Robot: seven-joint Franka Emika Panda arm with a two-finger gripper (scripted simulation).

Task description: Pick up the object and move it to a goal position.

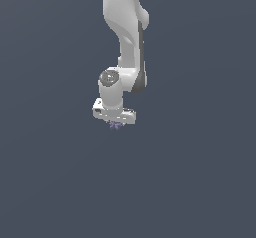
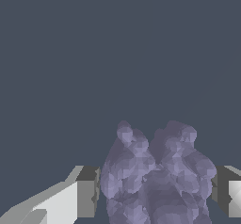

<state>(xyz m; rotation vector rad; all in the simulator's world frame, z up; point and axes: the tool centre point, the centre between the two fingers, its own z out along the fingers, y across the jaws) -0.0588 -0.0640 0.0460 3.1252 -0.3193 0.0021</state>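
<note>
Dim flat rendered light, sharp focus, no glare, blocky shading

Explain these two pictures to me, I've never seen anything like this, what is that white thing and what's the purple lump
These are computer renders, not photographs. The white shape is a robot arm, shown in the exterior view from a camera off the arm. At its lower end sits its gripper, a two-fingered clamp. The other picture comes from a camera on the wrist, looking out between the fingers. The lumpy purple object sits between them, filling most of the gap; the fingers appear to be at its sides, though actual contact is hard to confirm. In the exterior view it is a tiny speck under the gripper. The surroundings are plain dark grey.
</note>
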